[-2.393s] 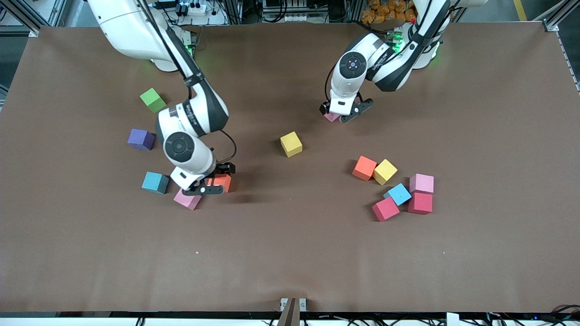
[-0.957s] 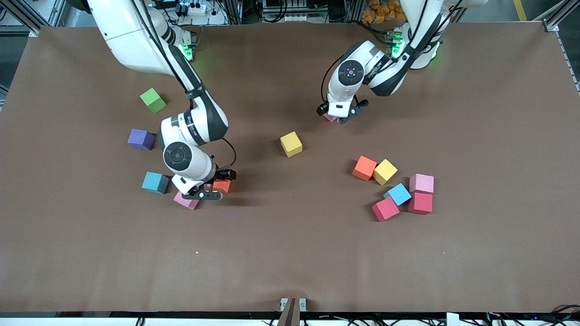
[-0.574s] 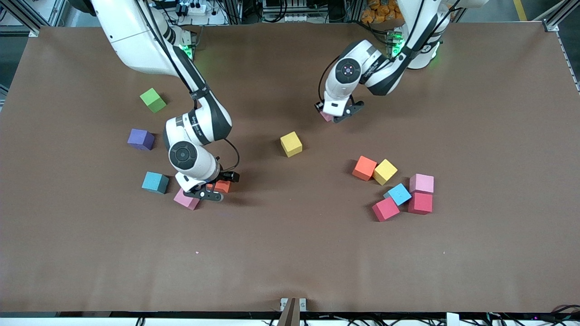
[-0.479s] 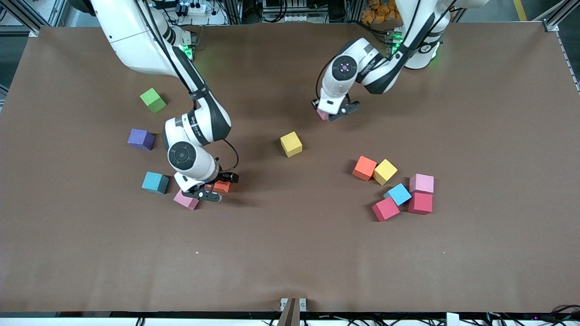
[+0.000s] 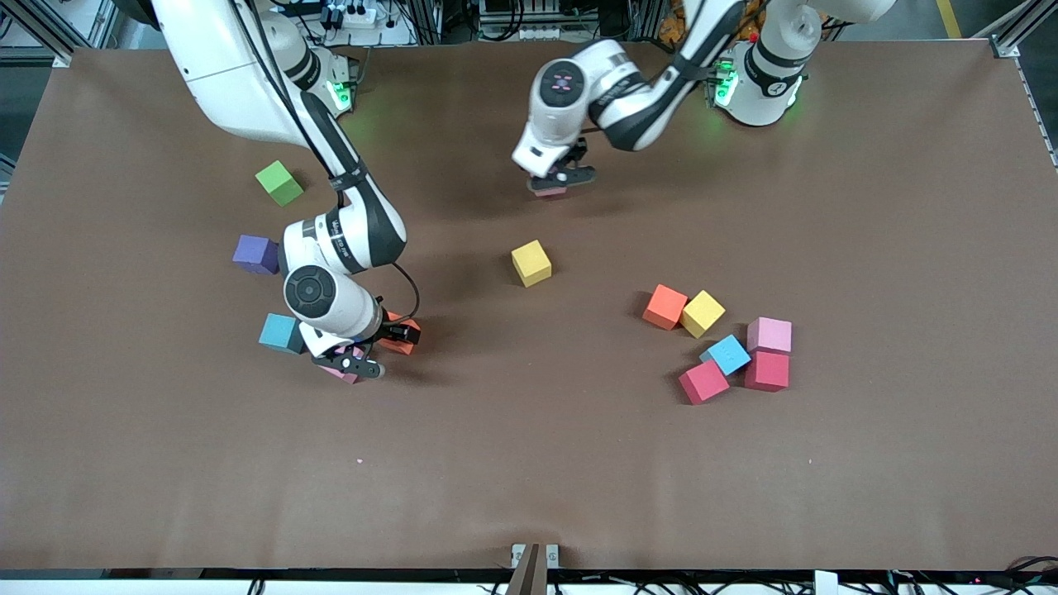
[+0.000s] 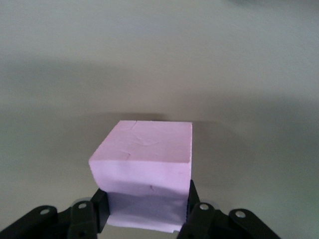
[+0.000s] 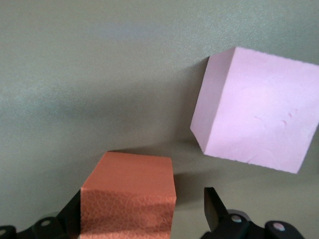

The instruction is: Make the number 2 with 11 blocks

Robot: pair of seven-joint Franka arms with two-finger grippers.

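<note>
Blocks lie scattered on the brown tabletop (image 5: 529, 463). The left end effector (image 5: 555, 177) is clamped on a light pink block (image 6: 144, 167), carried in the air over the tabletop's middle, with a yellow block (image 5: 531, 263) on the tabletop near it. The right end effector (image 5: 365, 350) has its fingers spread wide, low over an orange block (image 7: 130, 194) that sits between them; a second pink block (image 7: 256, 117) lies just beside it. A blue block (image 5: 279, 332) and a purple block (image 5: 254, 254) rest close by. A green cube (image 5: 278, 183) sits farther off. Toward the left arm's end, orange (image 5: 665, 307), yellow (image 5: 702, 313), blue (image 5: 727, 354) and pink (image 5: 769, 335) blocks cluster with two red cubes (image 5: 704, 381).
</note>
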